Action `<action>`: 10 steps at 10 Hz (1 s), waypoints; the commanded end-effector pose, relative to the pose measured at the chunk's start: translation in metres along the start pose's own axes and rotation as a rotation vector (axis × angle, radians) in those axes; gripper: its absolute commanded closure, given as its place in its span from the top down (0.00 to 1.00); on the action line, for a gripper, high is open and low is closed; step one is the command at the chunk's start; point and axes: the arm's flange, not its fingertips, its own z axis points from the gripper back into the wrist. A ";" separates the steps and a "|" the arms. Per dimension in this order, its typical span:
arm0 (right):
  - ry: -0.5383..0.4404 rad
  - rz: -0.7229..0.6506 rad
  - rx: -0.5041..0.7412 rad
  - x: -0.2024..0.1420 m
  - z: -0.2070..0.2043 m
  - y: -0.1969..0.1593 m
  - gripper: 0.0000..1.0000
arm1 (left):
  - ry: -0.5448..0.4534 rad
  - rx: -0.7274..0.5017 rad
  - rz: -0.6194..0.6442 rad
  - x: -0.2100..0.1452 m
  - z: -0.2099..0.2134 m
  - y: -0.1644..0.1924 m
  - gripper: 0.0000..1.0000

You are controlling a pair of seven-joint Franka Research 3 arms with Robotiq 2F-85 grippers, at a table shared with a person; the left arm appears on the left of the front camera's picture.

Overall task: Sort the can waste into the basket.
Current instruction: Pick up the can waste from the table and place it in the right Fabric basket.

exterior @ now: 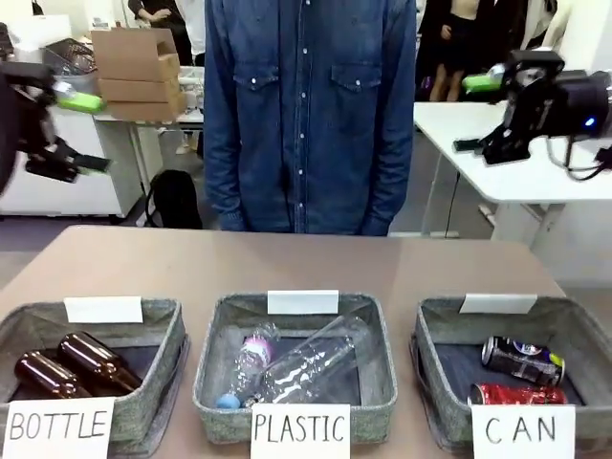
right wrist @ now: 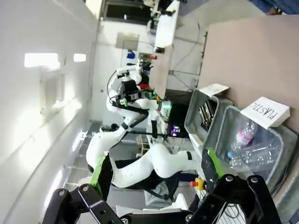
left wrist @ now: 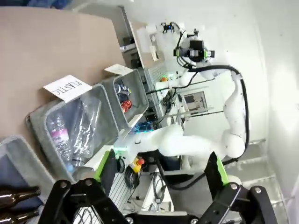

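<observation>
The grey basket [exterior: 580, 322] signed "CAN" stands at the front right of the table. Two dented cans lie in it: a dark can [exterior: 522, 359] with silver and blue print, and a red can [exterior: 517, 394] in front of it. In the left wrist view the same basket [left wrist: 138, 91] appears small, with the dark can [left wrist: 122, 90] and the red can [left wrist: 126, 106] inside. My left gripper [exterior: 84, 132] [left wrist: 161, 170] hangs open, high at the far left. High at the far right, my right gripper [exterior: 474, 115] [right wrist: 154, 172] is open too. Both hold nothing.
A basket [exterior: 161, 330] signed "BOTTLE" holds two brown glass bottles [exterior: 72, 368] at the front left. The middle basket [exterior: 373, 325] signed "PLASTIC" holds clear plastic bottles [exterior: 301, 368]. A person in a denim shirt [exterior: 311, 115] stands at the table's far edge.
</observation>
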 end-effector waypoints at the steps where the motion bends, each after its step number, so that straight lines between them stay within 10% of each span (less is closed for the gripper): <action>1: 0.123 0.038 -0.036 -0.011 -0.021 -0.003 1.00 | 0.165 0.071 -0.001 0.024 -0.027 -0.003 1.00; 10: 0.123 0.038 -0.036 -0.011 -0.021 -0.003 1.00 | 0.165 0.071 -0.001 0.024 -0.027 -0.003 1.00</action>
